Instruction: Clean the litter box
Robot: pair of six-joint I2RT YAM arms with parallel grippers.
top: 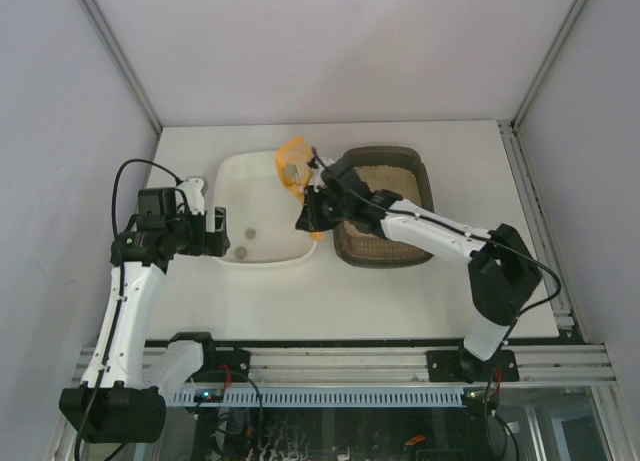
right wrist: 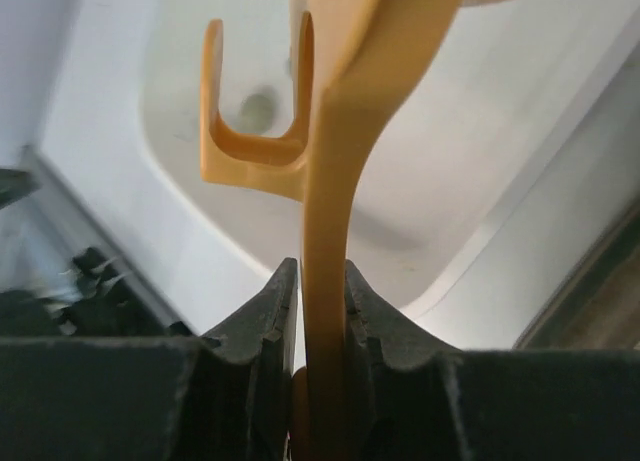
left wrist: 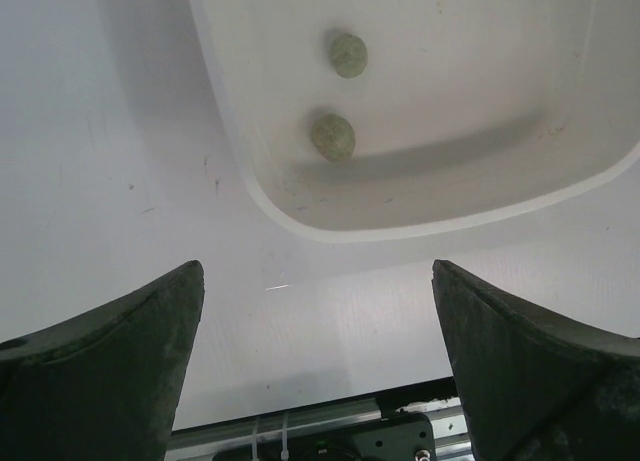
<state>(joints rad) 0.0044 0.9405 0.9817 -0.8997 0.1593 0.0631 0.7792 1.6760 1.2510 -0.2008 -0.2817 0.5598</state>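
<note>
The litter box (top: 385,151), with beige litter inside, sits on the desk (top: 450,291) toward the far edge and right of centre, with a white tub (top: 265,206) just beside it on the left. The right gripper (right wrist: 320,273) is clamped on the handle of an orange scoop (right wrist: 330,181), which it holds over the tub's right side. The left gripper (left wrist: 318,273) hangs with its jaws spread wide and empty over the tub's near left corner, where two grey-green lumps (left wrist: 332,137) lie.
</note>
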